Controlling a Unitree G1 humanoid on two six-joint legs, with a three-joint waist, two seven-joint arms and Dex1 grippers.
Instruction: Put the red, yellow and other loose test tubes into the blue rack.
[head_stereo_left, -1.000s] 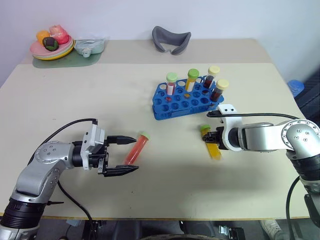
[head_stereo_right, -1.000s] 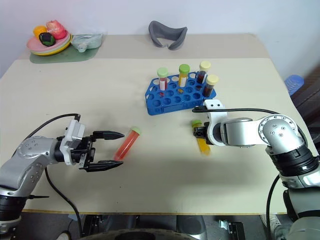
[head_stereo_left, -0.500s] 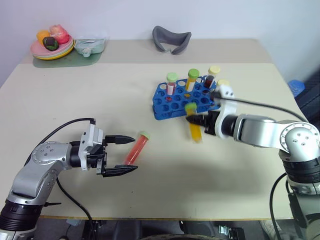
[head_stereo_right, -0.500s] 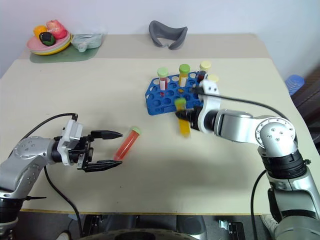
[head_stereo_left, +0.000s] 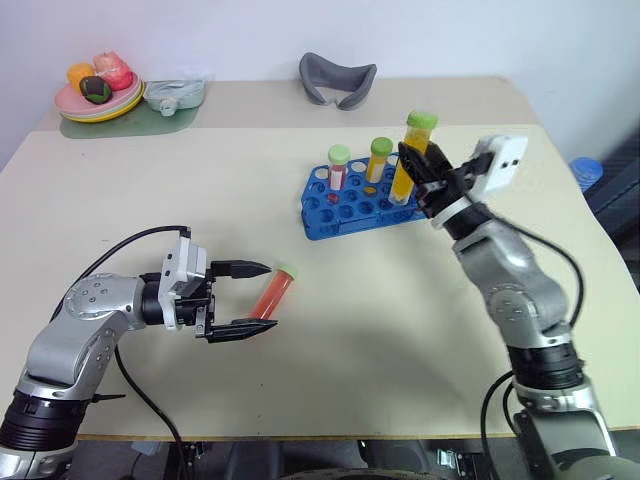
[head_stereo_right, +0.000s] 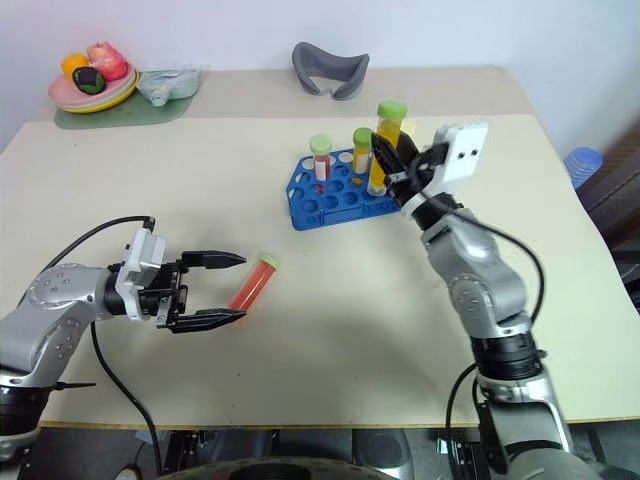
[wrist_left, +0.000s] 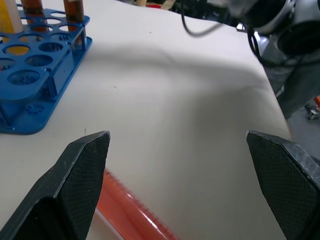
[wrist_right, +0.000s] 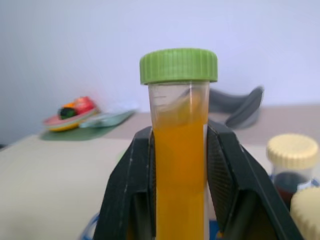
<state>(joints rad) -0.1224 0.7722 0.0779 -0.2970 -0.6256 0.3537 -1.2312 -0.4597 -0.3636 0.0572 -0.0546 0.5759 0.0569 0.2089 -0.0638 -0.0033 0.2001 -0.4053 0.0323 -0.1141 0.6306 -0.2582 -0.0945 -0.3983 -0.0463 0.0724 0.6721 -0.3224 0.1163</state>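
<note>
Currently: yellow tube (head_stereo_left: 408, 165) clamped in right gripper (head_stereo_left: 424, 178) above blue rack (head_stereo_left: 365, 201), unseated; red tube (head_stereo_left: 271, 294) loose at rack's 7 o'clock, between left gripper's (head_stereo_left: 250, 298) spread fingers

I see the yellow tube (head_stereo_left: 408, 165), green-capped and upright, clamped in my right pincer (head_stereo_left: 418, 175) above the right end of the blue rack (head_stereo_left: 350, 206), upper centre of frame. The red-orange tube (head_stereo_left: 272, 294) lies flat, lower left of centre. Cream-capped dark tubes (wrist_right: 291, 165) stand in the rack's far end.
</note>
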